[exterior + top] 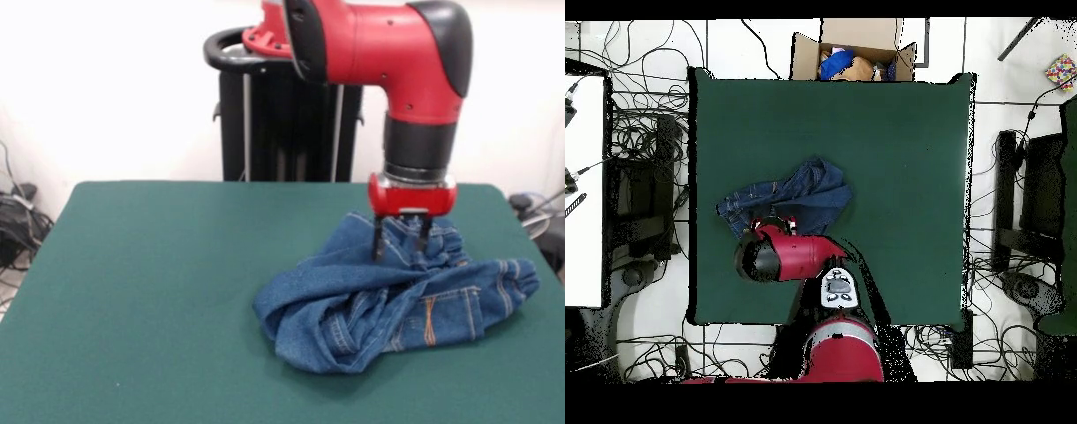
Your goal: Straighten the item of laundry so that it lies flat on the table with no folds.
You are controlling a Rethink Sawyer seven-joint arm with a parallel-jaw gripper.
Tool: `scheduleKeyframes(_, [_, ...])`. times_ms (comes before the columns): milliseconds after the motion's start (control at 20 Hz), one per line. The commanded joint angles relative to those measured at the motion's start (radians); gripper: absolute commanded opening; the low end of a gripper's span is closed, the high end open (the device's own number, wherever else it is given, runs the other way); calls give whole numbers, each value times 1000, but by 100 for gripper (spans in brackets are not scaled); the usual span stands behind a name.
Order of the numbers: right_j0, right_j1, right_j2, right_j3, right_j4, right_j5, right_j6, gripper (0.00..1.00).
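Observation:
The blue denim jeans (397,300) lie crumpled in a bunched heap on the right part of the green table (159,291), with orange stitching showing on a leg that points right. My gripper (401,251) hangs straight down from the red arm. Its two black fingers (378,240) stand apart, tips just over the far part of the heap. In the overhead view the jeans (790,195) lie left of the middle of the table (895,150). The red arm (785,255) covers their near edge and hides the gripper.
The black pedestal (282,115) stands behind the table's far edge. In the overhead view a cardboard box (855,50) with things in it sits off the table's far side, and cables lie on the floor all round.

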Motion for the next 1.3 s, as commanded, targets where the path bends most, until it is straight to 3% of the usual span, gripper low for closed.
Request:
scheduleKeyframes(50, [-56,-29,33,-54,-43,142,35,100])
scheduleKeyframes(450, [-55,-6,33,-78,-63,134,55,100])
scheduleKeyframes(1300, [62,-88,24,50,-5,124,172,100])
